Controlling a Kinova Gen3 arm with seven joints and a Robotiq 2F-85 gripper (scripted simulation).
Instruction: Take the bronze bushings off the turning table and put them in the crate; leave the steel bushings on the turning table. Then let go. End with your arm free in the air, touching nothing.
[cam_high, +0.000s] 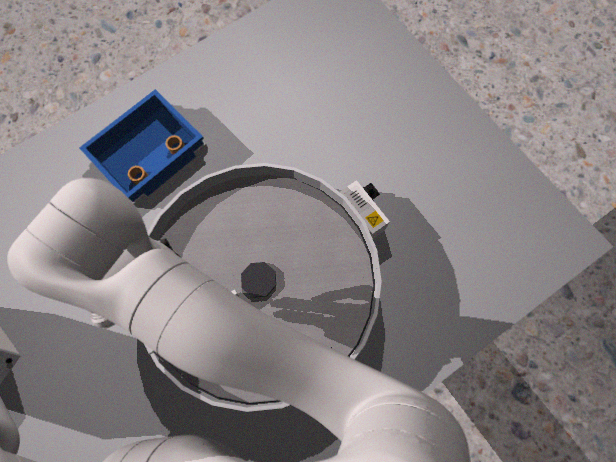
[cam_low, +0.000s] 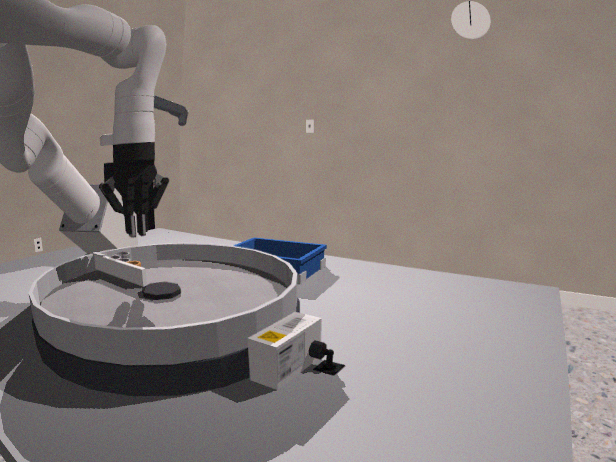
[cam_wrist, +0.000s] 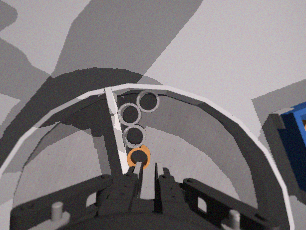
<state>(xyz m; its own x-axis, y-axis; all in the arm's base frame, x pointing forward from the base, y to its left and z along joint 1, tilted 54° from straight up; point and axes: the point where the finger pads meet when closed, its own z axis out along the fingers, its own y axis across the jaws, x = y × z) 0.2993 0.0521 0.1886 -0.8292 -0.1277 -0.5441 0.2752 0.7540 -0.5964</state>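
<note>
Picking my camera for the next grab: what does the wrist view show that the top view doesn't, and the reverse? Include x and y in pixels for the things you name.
Wrist only: three steel bushings (cam_wrist: 125, 136) and one bronze bushing (cam_wrist: 147, 151) beside the white divider (cam_wrist: 114, 112), plus the gripper's fingers.
Top only: the two bronze bushings inside the crate as whole rings (cam_high: 167, 143) (cam_high: 129, 174), the dark hub (cam_high: 258, 279), and the box with the yellow warning label (cam_high: 358, 192).
Both: the turning table's rim (cam_high: 377, 270) (cam_wrist: 240, 117) and the blue crate (cam_high: 117, 122) (cam_wrist: 296, 142), cut off in the wrist view.

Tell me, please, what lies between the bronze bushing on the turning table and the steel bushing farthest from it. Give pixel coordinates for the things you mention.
The wrist view shows two more steel bushings (cam_wrist: 144, 136) (cam_wrist: 139, 114) there.
</note>
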